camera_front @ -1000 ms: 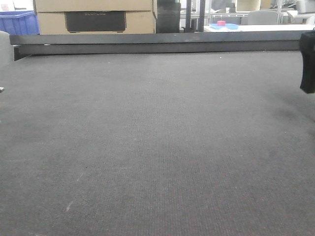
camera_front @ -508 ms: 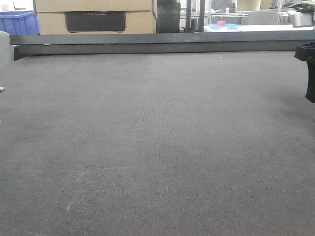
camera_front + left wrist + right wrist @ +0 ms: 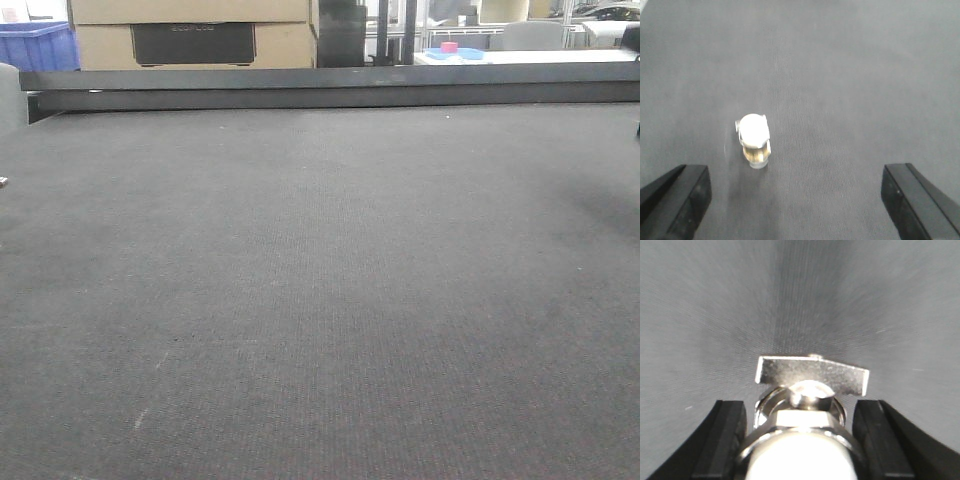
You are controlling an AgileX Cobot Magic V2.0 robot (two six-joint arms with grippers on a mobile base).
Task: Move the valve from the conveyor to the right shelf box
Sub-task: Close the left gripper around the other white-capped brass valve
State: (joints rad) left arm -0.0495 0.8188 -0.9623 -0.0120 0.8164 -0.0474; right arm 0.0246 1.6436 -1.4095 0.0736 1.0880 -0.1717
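The conveyor (image 3: 320,280) is a wide dark grey woven belt with a black rail (image 3: 320,85) along its far edge. No valve shows on it in the front view. In the right wrist view my right gripper (image 3: 799,407) is shut on a shiny metal valve (image 3: 812,374). Its flat handle sticks out past the fingertips, above the belt. In the left wrist view my left gripper (image 3: 795,175) is open wide and empty over the belt. A second small valve (image 3: 754,140), white-capped with a brass end, lies on the belt ahead of it, nearer the left finger (image 3: 687,192).
Behind the rail stand cardboard boxes (image 3: 190,35), a blue crate (image 3: 35,45) at far left and a blue tray with a pink object (image 3: 455,52). No shelf or box for the valve is in view.
The black part of my right arm at the right edge of the front view has dropped a little and then risen and slid almost out of the frame. The belt looks the same.
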